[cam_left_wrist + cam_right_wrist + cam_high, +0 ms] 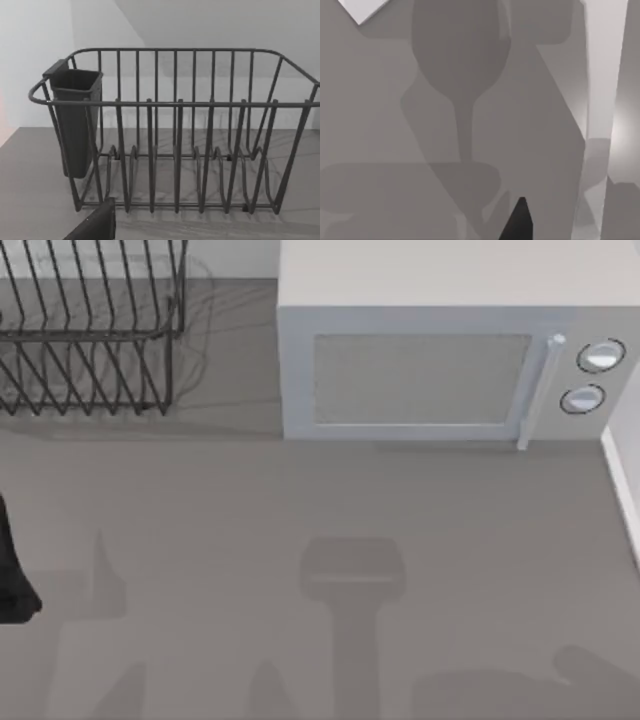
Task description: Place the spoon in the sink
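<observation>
The left end effector [97, 225], its grip state impossible to tell, faces the wire dish rack [175, 150] on the surface [300, 520], and with spoon and sink unlocated, it risks snagging the wires.

No readable text, label, brand, number or sign is showing on the microwave [440, 360], its two round knobs [592, 377], the wire dish rack [175, 135] or the dark cutlery cup [76, 120] hanging on it.
</observation>
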Action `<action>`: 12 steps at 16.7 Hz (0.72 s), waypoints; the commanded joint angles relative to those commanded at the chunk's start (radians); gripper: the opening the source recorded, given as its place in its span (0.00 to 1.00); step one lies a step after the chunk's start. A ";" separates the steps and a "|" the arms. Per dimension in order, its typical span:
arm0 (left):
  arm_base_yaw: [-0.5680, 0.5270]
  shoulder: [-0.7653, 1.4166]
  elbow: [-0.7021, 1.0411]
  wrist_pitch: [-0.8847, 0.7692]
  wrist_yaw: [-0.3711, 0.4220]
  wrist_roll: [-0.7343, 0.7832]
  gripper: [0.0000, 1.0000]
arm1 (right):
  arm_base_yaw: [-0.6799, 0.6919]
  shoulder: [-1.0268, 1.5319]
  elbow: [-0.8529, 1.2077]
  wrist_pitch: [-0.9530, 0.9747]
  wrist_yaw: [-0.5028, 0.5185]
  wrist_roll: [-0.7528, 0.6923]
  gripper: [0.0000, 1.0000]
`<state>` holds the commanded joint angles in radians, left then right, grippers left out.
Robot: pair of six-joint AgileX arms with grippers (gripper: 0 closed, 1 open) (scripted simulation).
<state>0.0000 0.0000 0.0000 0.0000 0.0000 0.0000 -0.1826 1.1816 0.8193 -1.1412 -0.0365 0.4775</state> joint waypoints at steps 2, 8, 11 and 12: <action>0.000 0.000 0.000 0.000 0.000 0.000 1.00 | -0.001 0.011 0.012 -0.004 0.000 0.002 0.00; 0.000 0.000 0.000 0.000 0.000 0.000 1.00 | 0.003 0.278 0.298 -0.085 0.011 0.021 0.00; 0.000 0.000 0.000 0.000 0.000 0.000 1.00 | 0.009 0.512 0.578 -0.154 0.021 0.032 0.00; 0.000 0.000 0.000 0.000 0.000 0.000 1.00 | 0.011 0.596 0.685 -0.177 0.025 0.035 0.00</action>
<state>0.0000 0.0000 0.0000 0.0000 0.0000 0.0000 -0.1712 1.7780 1.5046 -1.3184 -0.0114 0.5127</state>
